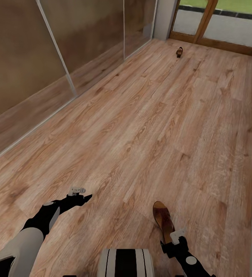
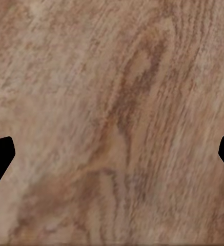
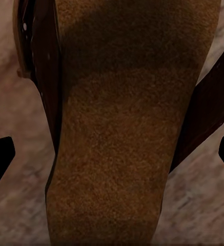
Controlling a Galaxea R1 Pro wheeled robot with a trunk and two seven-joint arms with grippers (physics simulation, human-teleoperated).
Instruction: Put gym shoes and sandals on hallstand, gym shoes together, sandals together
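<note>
My right pincer [image 3: 112, 154] hung spread wide over a sandal [image 1: 163, 220] at the head view's lower right, touching nothing. My left pincer [image 2: 112, 154], equally wide, faced bare corridor floor [image 1: 149, 115]. A second sandal [image 1: 179, 52] lay upper right.

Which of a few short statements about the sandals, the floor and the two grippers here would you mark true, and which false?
1. A sandal lies on the wood floor just ahead of the right gripper. True.
2. The left gripper holds a sandal. False: its fingers stand apart over bare floor.
3. A second sandal lies far off near the glass door. True.
4. The right gripper's fingers are shut on the near sandal. False: in the right wrist view they stand wide on either side of it.
</note>
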